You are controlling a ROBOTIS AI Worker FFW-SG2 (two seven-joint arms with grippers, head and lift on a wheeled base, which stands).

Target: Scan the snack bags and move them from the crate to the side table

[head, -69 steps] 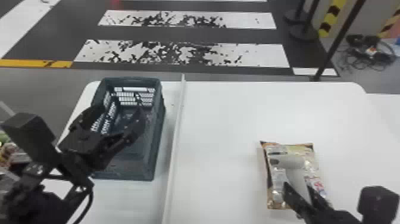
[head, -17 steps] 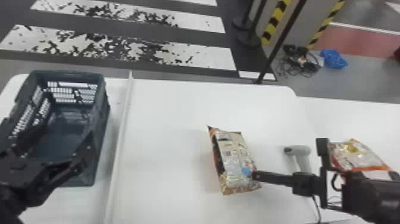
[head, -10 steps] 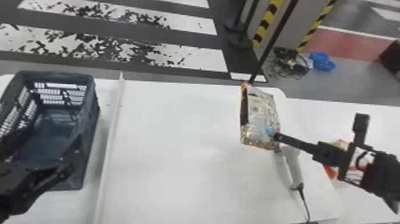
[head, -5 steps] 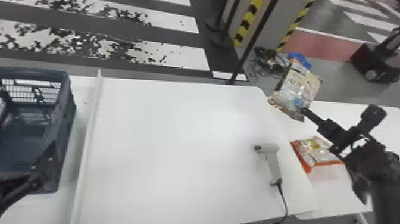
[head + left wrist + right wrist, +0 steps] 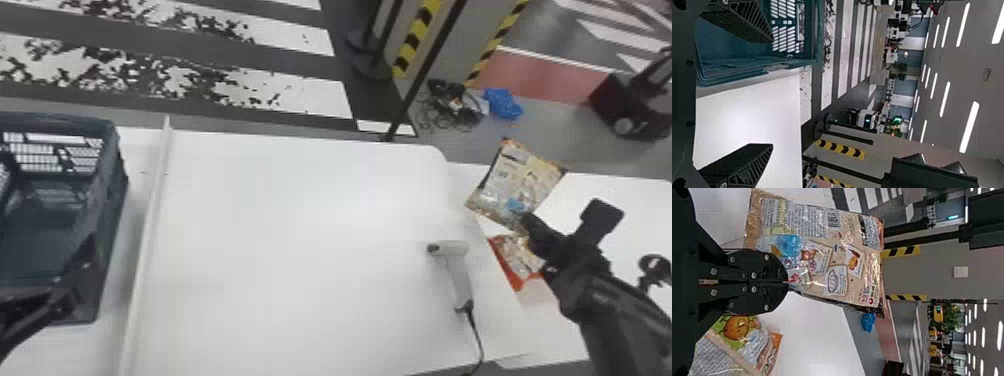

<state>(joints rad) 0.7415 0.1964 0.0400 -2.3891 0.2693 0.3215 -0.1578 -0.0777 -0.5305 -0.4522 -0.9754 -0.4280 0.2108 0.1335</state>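
"Bag [image 5: 527, 175] first: how does it lie from the pincer?"

"Forward of the right gripper [image 5: 523, 220] in the head view. Its two fingers are pressed together on the near end, by a corner, and the long axis runs on ahead, bearing slightly right."

"Over the side table [image 5: 640, 200]?"

"It shows against the far part, just forward of the orange-edged bag [image 5: 522, 262] lying there. How high it hangs I can't tell."

"Which arm is nearer?"

"The right, plainly. The left gripper [image 5: 773, 92], spread and empty, is over by the crate [image 5: 112, 220]."

"And the right arm's pose?"

"Reaching forward and leftward from the near right, past the scanner [image 5: 459, 270]. I'd judge the next move is lowering; the far end needs room to settle without tipping over the table's far edge."
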